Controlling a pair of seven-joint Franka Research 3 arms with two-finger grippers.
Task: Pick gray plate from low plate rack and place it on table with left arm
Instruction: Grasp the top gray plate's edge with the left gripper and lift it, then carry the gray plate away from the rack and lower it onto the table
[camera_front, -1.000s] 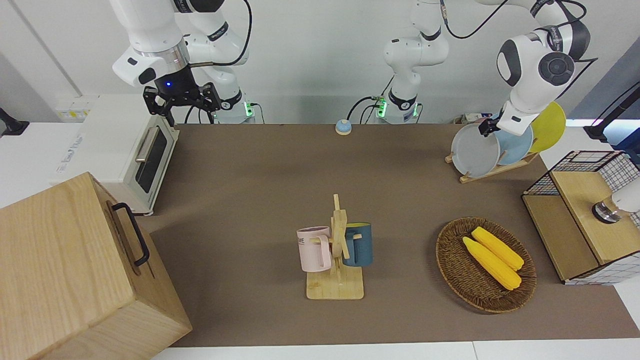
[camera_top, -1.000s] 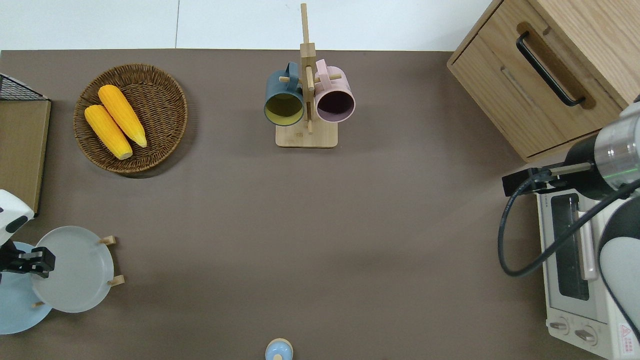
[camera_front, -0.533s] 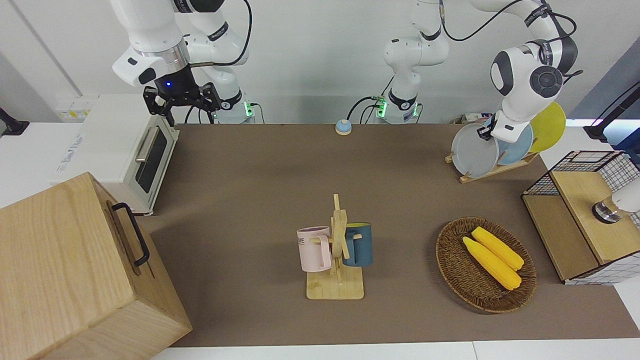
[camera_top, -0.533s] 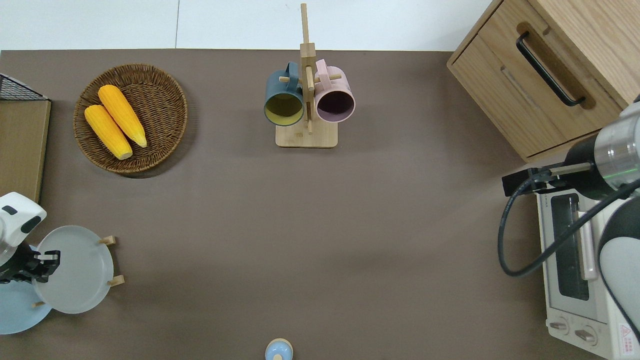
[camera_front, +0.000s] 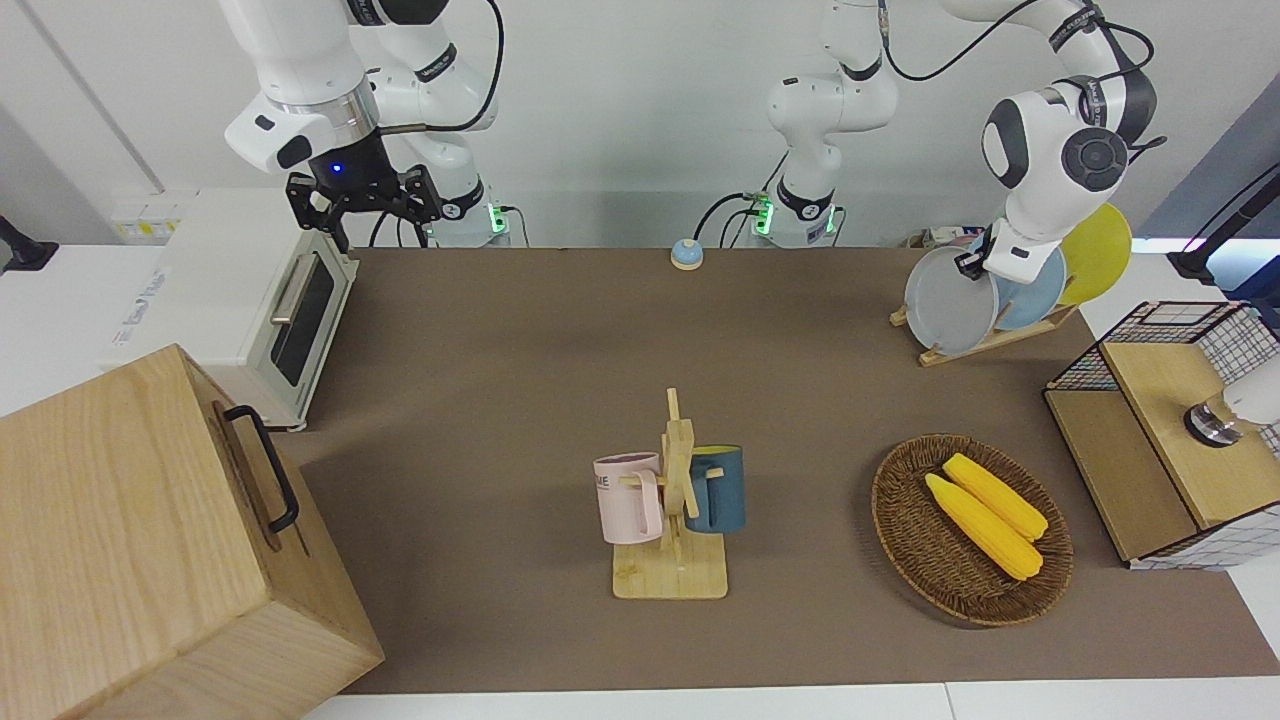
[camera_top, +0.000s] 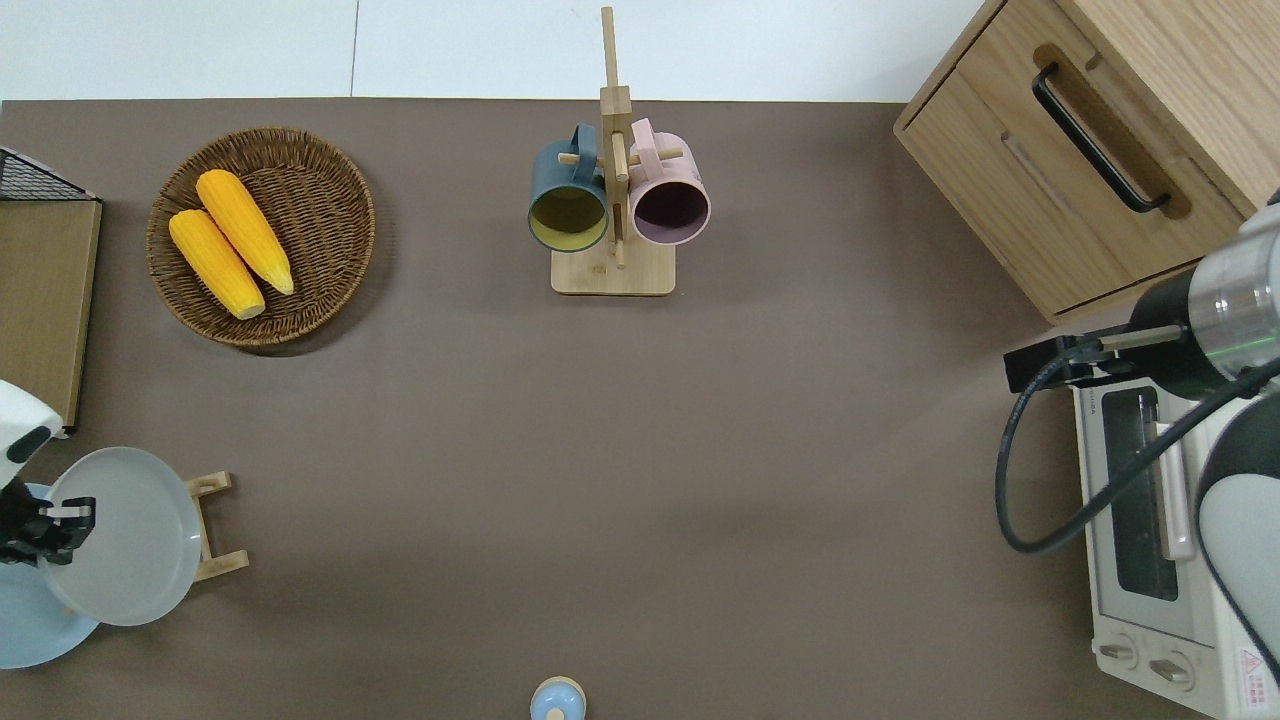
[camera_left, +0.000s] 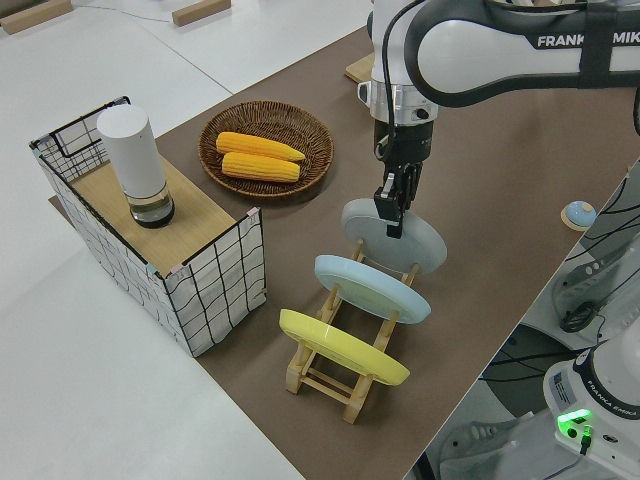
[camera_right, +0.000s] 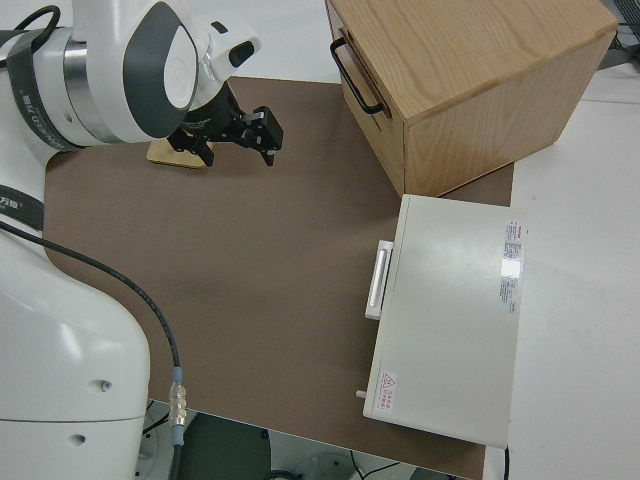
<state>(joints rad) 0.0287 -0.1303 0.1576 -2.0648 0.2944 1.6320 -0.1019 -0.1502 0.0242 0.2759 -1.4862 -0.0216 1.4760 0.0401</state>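
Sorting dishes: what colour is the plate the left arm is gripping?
Pale gray plate, clearest in the left side view.

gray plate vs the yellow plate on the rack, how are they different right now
The gray plate is pale gray and is gripped at its upper rim by the left gripper; the yellow plate is bright yellow and nothing touches it. The gray plate is at the end of the low plate rack toward the right arm's end of the table; the yellow plate is at the opposite end, with a light blue plate between them. Both are round and tilted.
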